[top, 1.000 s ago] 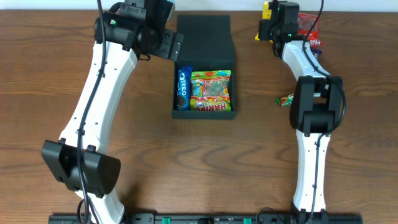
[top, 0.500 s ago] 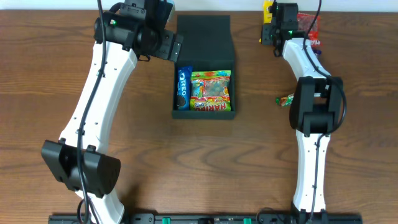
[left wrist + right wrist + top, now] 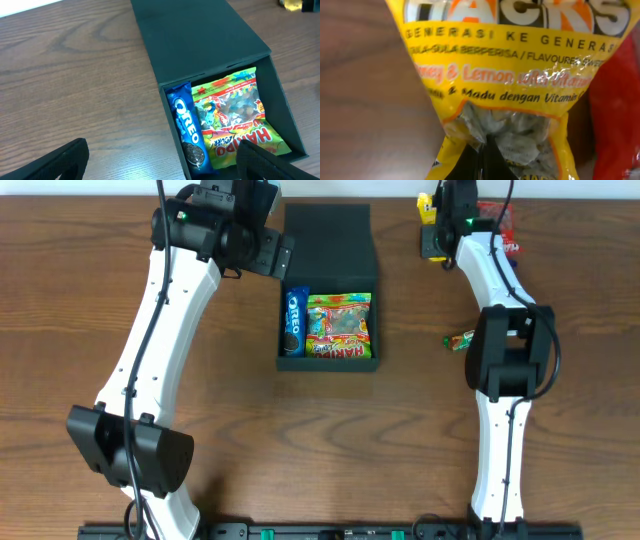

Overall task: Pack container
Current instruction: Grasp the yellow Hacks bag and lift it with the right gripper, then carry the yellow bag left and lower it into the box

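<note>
The container (image 3: 328, 362) is a dark box lying open at the table's middle, its flap lid (image 3: 328, 238) folded back. Inside lie a blue Oreo pack (image 3: 293, 322) and a colourful Haribo bag (image 3: 339, 328). In the left wrist view the Oreo pack (image 3: 186, 127) and the Haribo bag (image 3: 235, 120) show between my wide black fingers (image 3: 65, 160). My left gripper (image 3: 272, 252) hangs open above the container's left side, holding nothing. At the far right my right gripper (image 3: 436, 222) is shut on a yellow candy bag (image 3: 510, 75), pinching its clear lower part.
A red packet (image 3: 497, 220) lies just right of the yellow candy bag (image 3: 426, 202); its edge (image 3: 620, 100) shows in the right wrist view. A small wrapped sweet (image 3: 459, 340) lies beside the right arm. The table's far edge runs close behind both.
My right gripper has closed on the yellow candy bag and shifted slightly towards the near edge. The left arm and the container have not moved.
</note>
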Controlling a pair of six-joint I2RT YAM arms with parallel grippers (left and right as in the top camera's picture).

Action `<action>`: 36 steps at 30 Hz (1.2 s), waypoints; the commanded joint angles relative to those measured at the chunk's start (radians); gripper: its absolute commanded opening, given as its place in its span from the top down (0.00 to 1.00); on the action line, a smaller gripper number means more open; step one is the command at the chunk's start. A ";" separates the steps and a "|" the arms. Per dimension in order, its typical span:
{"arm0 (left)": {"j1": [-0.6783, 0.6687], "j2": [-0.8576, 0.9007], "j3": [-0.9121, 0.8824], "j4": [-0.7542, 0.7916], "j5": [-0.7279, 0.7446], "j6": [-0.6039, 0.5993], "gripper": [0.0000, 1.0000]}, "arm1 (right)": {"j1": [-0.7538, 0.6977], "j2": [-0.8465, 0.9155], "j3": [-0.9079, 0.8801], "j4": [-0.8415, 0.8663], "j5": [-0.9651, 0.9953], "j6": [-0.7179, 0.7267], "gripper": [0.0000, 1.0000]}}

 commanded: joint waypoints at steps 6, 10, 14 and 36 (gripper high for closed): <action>0.035 -0.037 0.010 0.013 0.003 -0.008 0.05 | 0.092 -0.283 -0.015 -0.208 -0.013 -0.071 0.99; 0.077 -0.073 0.010 0.043 -0.001 -0.008 0.05 | 0.143 -0.441 -0.015 -0.360 -0.166 -0.258 0.99; 0.122 -0.105 0.010 0.064 0.000 -0.008 0.05 | 0.182 -0.499 -0.015 -0.473 -0.328 -0.374 0.99; 0.180 -0.164 0.010 0.066 -0.004 0.004 0.05 | 0.395 -0.495 -0.285 -0.682 -0.506 -0.874 0.99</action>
